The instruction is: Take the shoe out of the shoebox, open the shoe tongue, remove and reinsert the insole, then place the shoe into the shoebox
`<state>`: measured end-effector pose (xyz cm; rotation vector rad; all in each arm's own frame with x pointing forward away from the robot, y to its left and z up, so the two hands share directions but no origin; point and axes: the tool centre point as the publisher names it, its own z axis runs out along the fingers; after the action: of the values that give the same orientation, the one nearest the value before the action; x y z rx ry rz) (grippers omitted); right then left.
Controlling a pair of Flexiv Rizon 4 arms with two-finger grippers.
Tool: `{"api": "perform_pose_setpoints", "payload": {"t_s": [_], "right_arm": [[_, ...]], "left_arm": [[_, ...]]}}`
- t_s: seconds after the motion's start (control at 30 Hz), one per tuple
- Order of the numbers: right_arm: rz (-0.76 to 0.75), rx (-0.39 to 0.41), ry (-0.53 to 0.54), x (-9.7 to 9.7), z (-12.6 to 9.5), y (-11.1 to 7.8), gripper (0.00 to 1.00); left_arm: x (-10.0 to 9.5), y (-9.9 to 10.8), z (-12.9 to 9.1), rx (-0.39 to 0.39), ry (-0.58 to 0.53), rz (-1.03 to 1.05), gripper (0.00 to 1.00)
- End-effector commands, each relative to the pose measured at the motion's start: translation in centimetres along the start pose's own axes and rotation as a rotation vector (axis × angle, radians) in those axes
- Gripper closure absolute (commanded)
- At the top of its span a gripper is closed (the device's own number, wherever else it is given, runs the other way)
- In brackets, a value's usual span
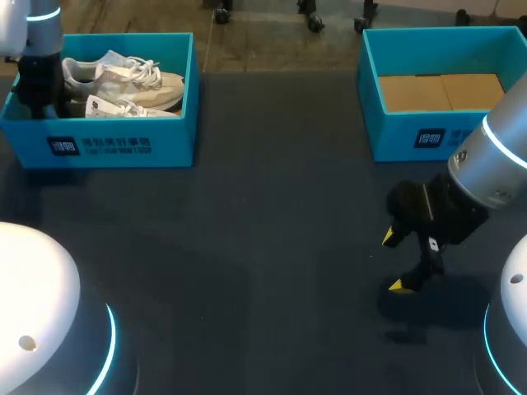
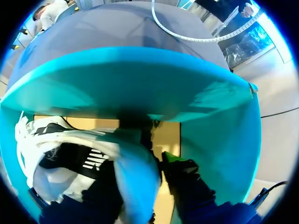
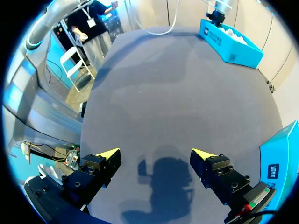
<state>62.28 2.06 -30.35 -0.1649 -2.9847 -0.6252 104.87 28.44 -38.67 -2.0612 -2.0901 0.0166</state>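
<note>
A white and beige shoe lies in the blue shoebox at the table's far left, with a second shoe by the box's front wall. My left gripper is down inside this box at its left end, by the shoes' heels. In the left wrist view a pale shoe heel presses right against the gripper, and the shoe's white laces lie off to one side. My right gripper hangs open over bare table at the right, with nothing between its fingers.
A second blue shoebox stands at the far right with only its brown cardboard floor showing inside. It is just behind my right arm. Dark tabletop stretches between the two boxes.
</note>
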Motion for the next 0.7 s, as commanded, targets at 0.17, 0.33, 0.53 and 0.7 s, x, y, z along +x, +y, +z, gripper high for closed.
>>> {"api": "perform_pose_setpoints", "payload": {"t_s": [0.17,0.33,0.53,0.7], "right_arm": [[-0.001,0.002,-0.001,0.1,0.1,0.0,0.00],[-0.001,0.002,-0.001,0.1,0.1,0.0,0.00],[-0.001,0.002,-0.001,0.1,0.1,0.0,0.00],[-0.001,0.002,-0.001,0.1,0.1,0.0,0.00]], "left_arm": [[-0.2,0.3,0.1,0.009,-0.005,0.010,1.00],[0.0,0.2,-0.3,0.001,0.000,0.019,1.00],[0.9,0.3,-1.6,-0.016,0.008,0.009,1.00],[1.7,0.6,-3.0,-0.026,0.010,-0.019,1.00]]}}
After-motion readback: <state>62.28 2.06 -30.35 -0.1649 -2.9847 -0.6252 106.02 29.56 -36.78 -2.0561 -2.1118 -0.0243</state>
